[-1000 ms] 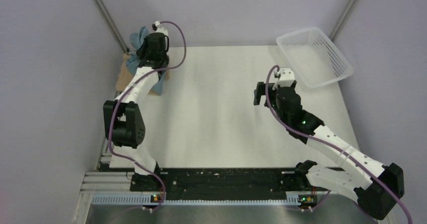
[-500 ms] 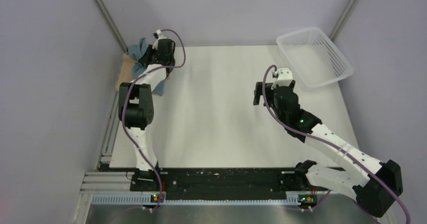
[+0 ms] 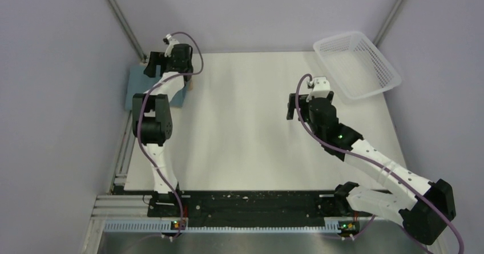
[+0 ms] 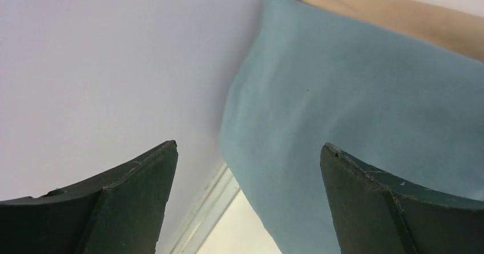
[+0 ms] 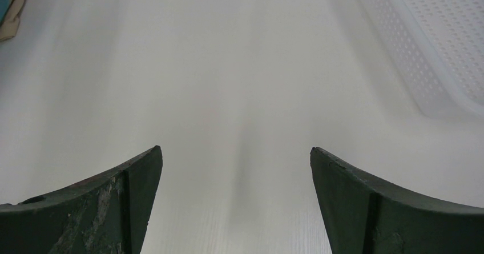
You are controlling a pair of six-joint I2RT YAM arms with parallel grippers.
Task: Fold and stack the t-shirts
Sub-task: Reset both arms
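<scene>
Flat teal t-shirt [image 3: 136, 87], seemingly atop tan t-shirt [image 4: 399, 17], far left.

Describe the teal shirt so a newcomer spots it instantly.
Go to the white table's far-left corner, below the left claw. A dusty teal-blue cloth t-shirt lies flat there over a tan-beige cloth t-shirt; it is the only blue item.

Plain teal-blue t-shirt [image 4: 354, 105], plain tan t-shirt [image 4: 399, 17], white mesh basket [image 3: 357, 63], white table [image 3: 245, 123].
</scene>
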